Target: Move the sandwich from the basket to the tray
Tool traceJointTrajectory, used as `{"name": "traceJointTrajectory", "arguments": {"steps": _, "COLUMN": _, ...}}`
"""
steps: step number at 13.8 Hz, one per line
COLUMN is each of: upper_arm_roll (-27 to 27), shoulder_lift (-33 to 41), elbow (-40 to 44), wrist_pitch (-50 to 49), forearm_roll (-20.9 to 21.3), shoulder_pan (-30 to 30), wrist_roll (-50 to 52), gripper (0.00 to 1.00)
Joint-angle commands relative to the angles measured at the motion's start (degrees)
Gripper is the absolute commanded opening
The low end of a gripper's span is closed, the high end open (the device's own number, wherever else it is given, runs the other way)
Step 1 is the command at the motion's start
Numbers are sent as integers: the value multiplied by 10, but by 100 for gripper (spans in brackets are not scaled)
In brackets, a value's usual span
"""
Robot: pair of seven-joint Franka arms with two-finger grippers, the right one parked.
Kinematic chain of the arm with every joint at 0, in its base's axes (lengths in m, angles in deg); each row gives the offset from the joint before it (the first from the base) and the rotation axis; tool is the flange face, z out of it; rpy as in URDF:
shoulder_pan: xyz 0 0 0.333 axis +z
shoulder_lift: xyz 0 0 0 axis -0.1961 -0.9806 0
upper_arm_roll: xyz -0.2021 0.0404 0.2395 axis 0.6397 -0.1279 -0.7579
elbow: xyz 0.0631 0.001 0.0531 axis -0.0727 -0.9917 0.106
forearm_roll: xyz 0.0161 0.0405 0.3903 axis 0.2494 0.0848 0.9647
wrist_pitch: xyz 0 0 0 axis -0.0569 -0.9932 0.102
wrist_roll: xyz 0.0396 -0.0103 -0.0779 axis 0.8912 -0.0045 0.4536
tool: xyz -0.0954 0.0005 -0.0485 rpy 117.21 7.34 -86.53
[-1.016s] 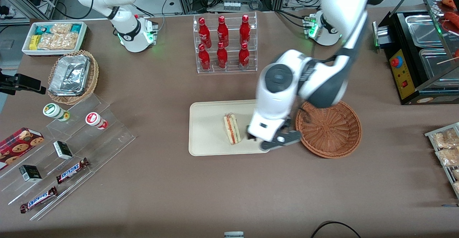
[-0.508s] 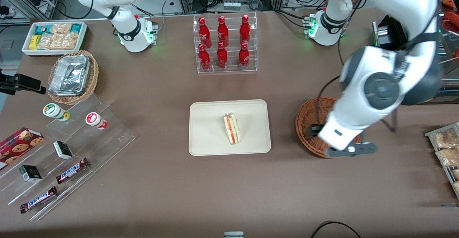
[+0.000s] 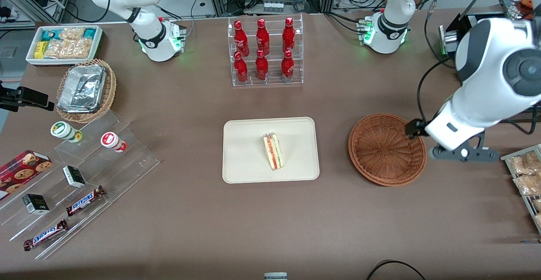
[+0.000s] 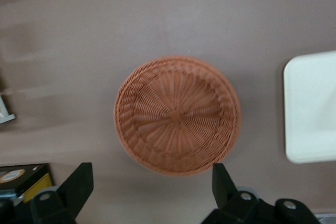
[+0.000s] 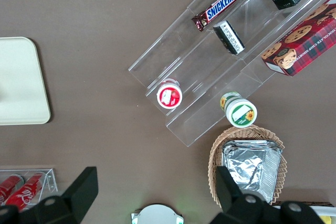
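Sandwich (image 3: pixel 274 151) sits on the tray (image 3: pixel 245 166); the pincer (image 4: pixel 149 195) hangs high over the empty basket (image 3: pixel 386 149), fingers (image 4: pixel 79 182) spread wide, holding nothing.

The sandwich (image 3: pixel 274 151) was recorded as pale bread with red, orange and green stripes along its cut edge, on the plain cream tray (image 3: pixel 245 161). The basket (image 3: pixel 386 149) was noted as reddish-brown wicker, woven in rings with spokes radiating from the centre. The gripper (image 4: pixel 151 170), black-fingered and spread wide, was held over the basket's rim toward the working arm's end of the table. Its arm (image 3: pixel 498 81) was seen as white with dark grey joints. The table (image 3: pixel 270 221) was covered in plain dull brown. Red bottles (image 3: pixel 262 50) with white lettering were noted in a clear rack, farther from the front camera than the tray.
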Motion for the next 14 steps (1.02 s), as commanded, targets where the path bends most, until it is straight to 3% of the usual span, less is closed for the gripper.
{"name": "traceJointTrajectory", "arguments": {"steps": 1, "upper_arm_roll": 0, "shoulder_lift": 86, "elbow": -87, "wrist_pitch": 3, "forearm_roll": -21, "shoulder_pan": 22, "wrist_roll": -51, "gripper": 100}}
{"name": "traceJointTrajectory", "arguments": {"steps": 6, "upper_arm_roll": -63, "shoulder_lift": 143, "elbow": -111, "wrist_pitch": -40, "forearm_roll": -49, "shoulder_pan": 9, "wrist_roll": -59, "gripper": 100}}
{"name": "traceJointTrajectory", "arguments": {"steps": 14, "upper_arm_roll": -90, "shoulder_lift": 169, "elbow": -107, "wrist_pitch": -93, "forearm_roll": -67, "shoulder_pan": 7, "wrist_roll": -64, "gripper": 100}}
